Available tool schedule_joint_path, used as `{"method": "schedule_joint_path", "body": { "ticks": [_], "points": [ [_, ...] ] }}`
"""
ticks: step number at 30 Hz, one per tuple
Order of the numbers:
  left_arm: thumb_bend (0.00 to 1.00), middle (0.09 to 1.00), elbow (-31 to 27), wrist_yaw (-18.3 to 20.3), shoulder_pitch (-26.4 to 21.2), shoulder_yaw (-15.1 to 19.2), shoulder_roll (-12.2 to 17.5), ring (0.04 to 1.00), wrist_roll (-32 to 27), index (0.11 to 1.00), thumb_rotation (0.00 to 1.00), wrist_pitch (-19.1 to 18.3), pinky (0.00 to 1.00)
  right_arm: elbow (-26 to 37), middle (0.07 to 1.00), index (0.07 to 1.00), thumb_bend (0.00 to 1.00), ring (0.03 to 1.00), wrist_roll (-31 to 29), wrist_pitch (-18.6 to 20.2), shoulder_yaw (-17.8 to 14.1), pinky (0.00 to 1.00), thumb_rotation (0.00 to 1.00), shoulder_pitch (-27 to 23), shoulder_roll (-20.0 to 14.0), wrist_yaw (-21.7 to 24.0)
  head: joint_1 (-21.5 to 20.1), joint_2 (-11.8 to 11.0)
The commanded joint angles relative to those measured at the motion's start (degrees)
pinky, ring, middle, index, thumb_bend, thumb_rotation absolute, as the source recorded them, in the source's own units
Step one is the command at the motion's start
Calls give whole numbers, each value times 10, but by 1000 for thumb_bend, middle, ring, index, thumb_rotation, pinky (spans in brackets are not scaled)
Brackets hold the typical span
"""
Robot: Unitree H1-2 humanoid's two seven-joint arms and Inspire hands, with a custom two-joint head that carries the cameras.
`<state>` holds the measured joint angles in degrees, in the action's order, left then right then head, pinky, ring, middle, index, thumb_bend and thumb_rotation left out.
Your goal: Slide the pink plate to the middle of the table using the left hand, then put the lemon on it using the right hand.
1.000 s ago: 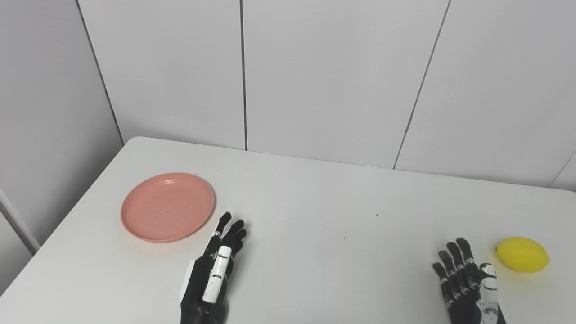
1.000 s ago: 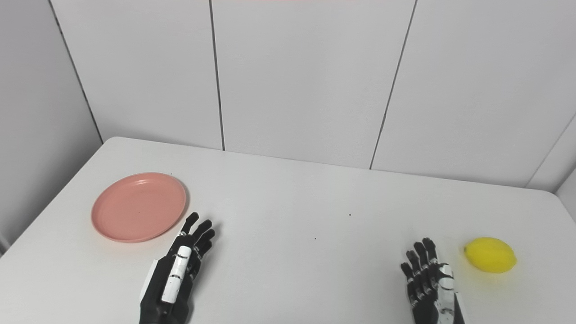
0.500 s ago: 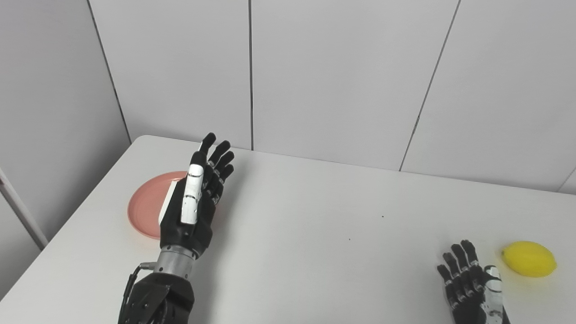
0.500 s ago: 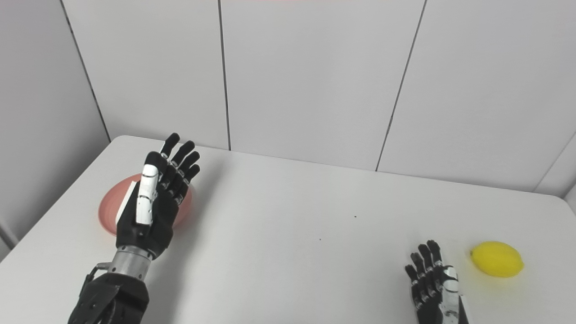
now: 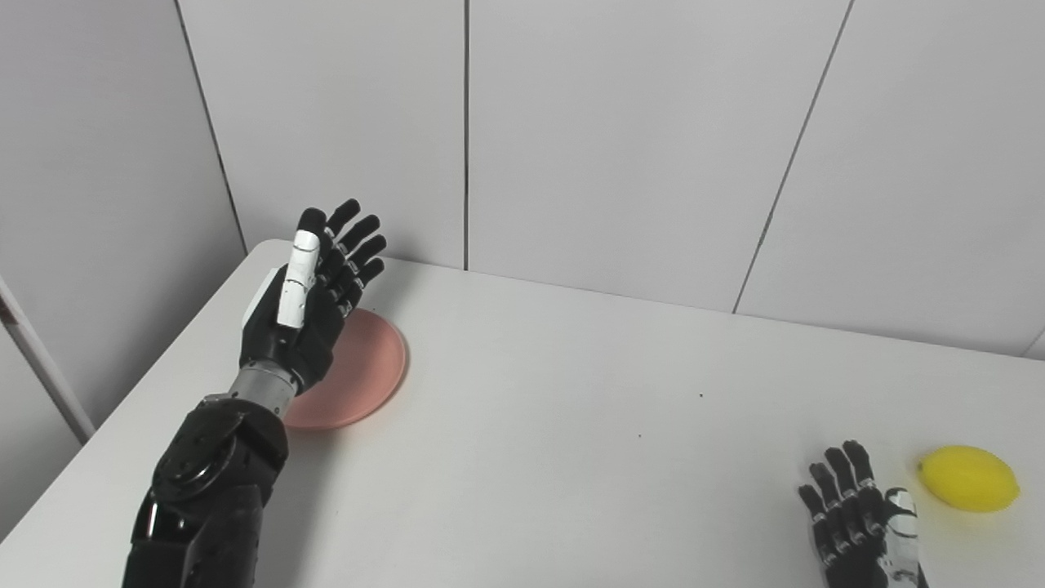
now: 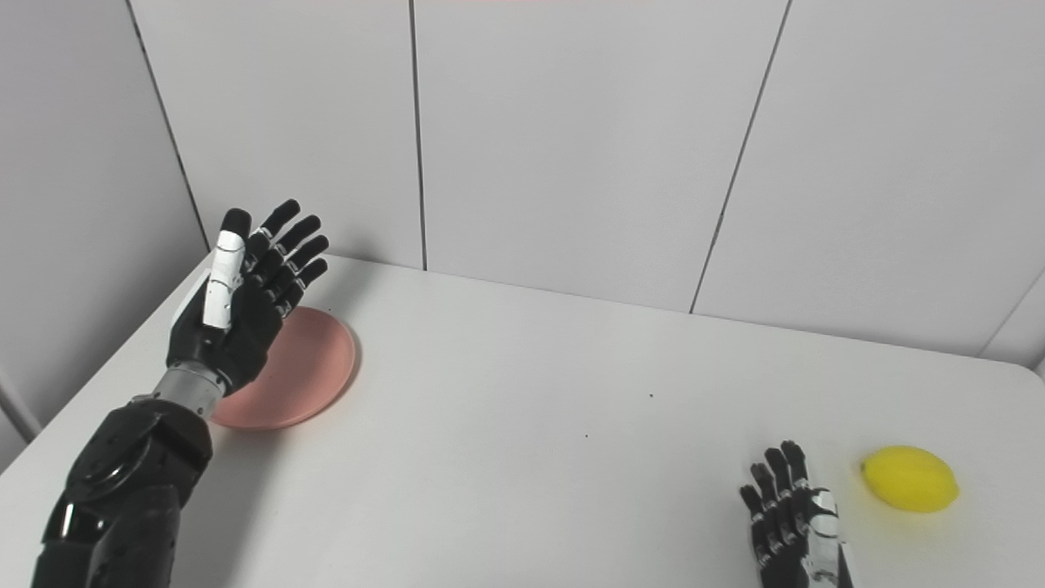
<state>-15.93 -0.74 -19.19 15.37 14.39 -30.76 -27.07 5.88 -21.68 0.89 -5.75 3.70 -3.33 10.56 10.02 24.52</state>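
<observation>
Nearest the lower edge, the right hand (image 5: 861, 523) lies low at the front of the white surface (image 5: 571, 425), its black fingers (image 6: 775, 490) straight and slightly spread, released and holding nothing. Just beyond and to the outer side of that hand, apart from its fingertips, the yellow lemon (image 5: 969, 478) rests on the surface by itself, its pointed end turned toward the hand. On the opposite side the left arm (image 5: 208, 490) rises from the bottom corner, its dark forearm angled up and away. The left hand (image 5: 306, 302) at its end is raised above the surface, palm turned toward the middle, fingers (image 6: 286, 241) stretched out and fanned apart, the white-backed thumb (image 5: 294, 273) upright; it is released, grasping nothing. Directly behind and below this hand sits the pink plate (image 5: 367, 367), flat on the surface at the left; the hand and wrist hide its left part, and only its right half shows past the palm. Whether the hand touches the plate's rim cannot be told. Beyond both hands the surface runs back to a pale panelled wall (image 5: 620, 139) with dark vertical seams.
</observation>
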Motion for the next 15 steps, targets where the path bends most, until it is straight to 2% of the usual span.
{"method": "schedule_joint_path", "body": {
  "ticks": [1,5,7,11,15],
  "points": [
    [934,907,8,26,-28,11,41,916,-17,916,805,3,935,-25,1000,1000,649,1000,-5,-11,-2,1000,998,18,3,7,2,1],
    [942,894,36,22,-39,14,74,909,-42,908,815,2,921,-24,1000,1000,644,1000,-4,-10,-1,1000,1000,18,1,7,3,0],
    [930,874,55,29,-48,26,88,884,-47,882,821,2,877,-22,1000,1000,640,1000,-6,-5,-1,1000,1000,18,1,6,3,0],
    [924,832,83,41,-63,47,101,860,-51,879,814,11,850,-26,1000,1000,633,1000,-7,-8,-1,1000,1000,17,1,8,2,0],
    [932,794,123,54,-79,66,115,814,-41,854,825,29,770,-24,1000,1000,631,1000,-7,-8,-1,1000,1000,17,3,7,2,0]
  ]
}}
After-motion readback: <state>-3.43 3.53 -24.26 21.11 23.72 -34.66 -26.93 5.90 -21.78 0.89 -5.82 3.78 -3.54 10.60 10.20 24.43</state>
